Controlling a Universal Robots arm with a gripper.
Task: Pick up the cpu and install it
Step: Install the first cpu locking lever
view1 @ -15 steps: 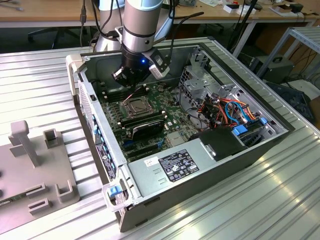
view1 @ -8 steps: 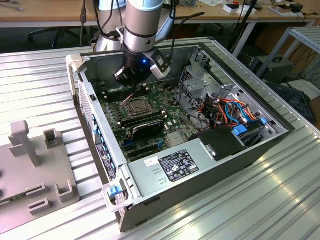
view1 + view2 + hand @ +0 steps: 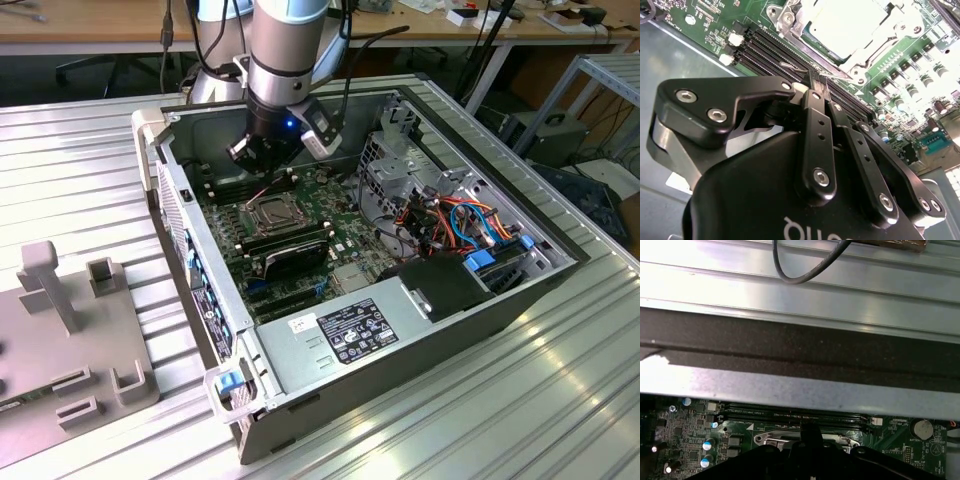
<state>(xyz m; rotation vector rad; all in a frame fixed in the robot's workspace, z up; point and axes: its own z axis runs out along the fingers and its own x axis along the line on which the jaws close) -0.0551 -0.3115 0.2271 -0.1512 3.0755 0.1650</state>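
Note:
An open computer case (image 3: pixel 560 262) lies on a ribbed metal table. On its green motherboard (image 3: pixel 340 235) sits the hinged socket frame (image 3: pixel 268 213) (image 3: pixel 790 20), with the cpu (image 3: pixel 840 25) as a pale flat square inside it. My gripper (image 3: pixel 262 165) (image 3: pixel 819 85) hangs just behind the socket, over the memory slots (image 3: pixel 775 52). Its black fingers (image 3: pixel 815 130) stand together, shut. The tips touch or nearly touch the socket's thin wire lever (image 3: pixel 790 65); I cannot tell whether they pinch it. In the first wrist view the socket's edge (image 3: pixel 771 441) lies just beyond a dark fingertip (image 3: pixel 810 432).
Long black modules (image 3: pixel 285 245) lie in front of the socket. A power supply (image 3: pixel 350 330) fills the near corner, and coloured cables (image 3: pixel 450 225) and drive bays take the exterior view's right. The case wall (image 3: pixel 790 385) rises close behind the gripper. A grey fixture (image 3: pixel 70 330) stands outside on the exterior view's left.

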